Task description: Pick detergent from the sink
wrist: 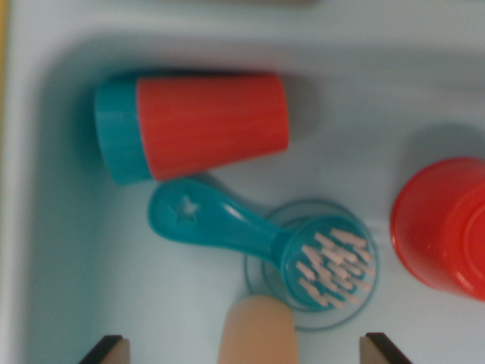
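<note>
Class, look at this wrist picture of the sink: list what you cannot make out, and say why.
- Red cup: cut off by the wrist view's right edge.
- Hand: only two finger tips show at the bottom edge.
- Beige object: cut off at the bottom, unidentifiable.
- Detergent bottle: blurred, no label readable.
- Drain: partly hidden by the brush.

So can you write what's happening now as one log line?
gripper: open, above sink | detergent: lying on its side, not grasped | brush: beside it
</note>
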`<state>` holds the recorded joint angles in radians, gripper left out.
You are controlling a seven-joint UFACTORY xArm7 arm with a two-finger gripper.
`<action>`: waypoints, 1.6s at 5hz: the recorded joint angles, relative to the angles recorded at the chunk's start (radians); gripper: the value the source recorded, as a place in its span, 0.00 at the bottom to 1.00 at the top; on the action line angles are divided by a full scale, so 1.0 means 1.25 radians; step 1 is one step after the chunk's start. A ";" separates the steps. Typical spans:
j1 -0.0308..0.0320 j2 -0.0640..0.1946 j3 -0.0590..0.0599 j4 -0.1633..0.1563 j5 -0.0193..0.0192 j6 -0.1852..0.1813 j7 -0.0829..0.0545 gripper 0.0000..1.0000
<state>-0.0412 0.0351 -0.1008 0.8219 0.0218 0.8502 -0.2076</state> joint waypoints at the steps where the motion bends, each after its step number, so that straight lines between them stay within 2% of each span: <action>1: 0.0000 0.000 0.000 0.000 0.0000 0.000 0.000 0.00; 2: -0.0014 0.001 -0.002 -0.017 0.0003 -0.017 -0.004 0.00; 3: -0.0014 0.001 -0.002 -0.017 0.0003 -0.017 -0.004 0.00; 4: -0.0026 0.002 -0.004 -0.032 0.0005 -0.030 -0.007 0.00; 8: -0.0037 0.003 -0.005 -0.044 0.0006 -0.042 -0.010 0.00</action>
<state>-0.0458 0.0387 -0.1069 0.7665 0.0226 0.7973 -0.2204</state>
